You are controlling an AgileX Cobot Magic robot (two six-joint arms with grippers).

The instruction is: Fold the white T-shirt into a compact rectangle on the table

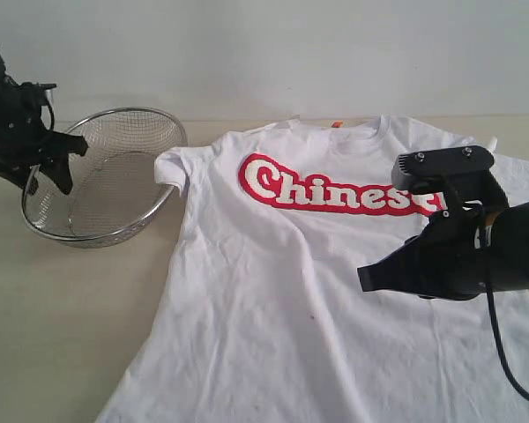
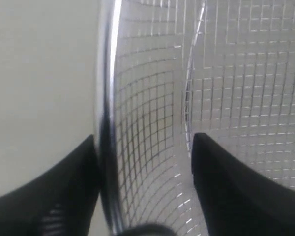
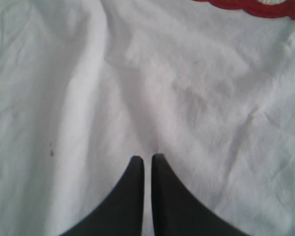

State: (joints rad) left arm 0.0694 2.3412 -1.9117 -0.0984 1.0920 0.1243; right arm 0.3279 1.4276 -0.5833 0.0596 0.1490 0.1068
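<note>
Exterior: the white T-shirt (image 1: 273, 291) lies spread chest-up on the table (image 1: 62, 335). Its near hem is cut off, and my right arm hides the end of the lettering.

Left wrist: the left gripper (image 2: 143, 136) stands open astride the rim of the wire basket (image 2: 105, 73) at far left, all blurred.

Right wrist: the right gripper (image 3: 147, 157) is closed and empty over the cloth; I cannot tell whether it touches.

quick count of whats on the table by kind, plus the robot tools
white T-shirt: 1
wire-mesh basket: 1
tools: 2 (left tool, right tool)
total: 4
</note>
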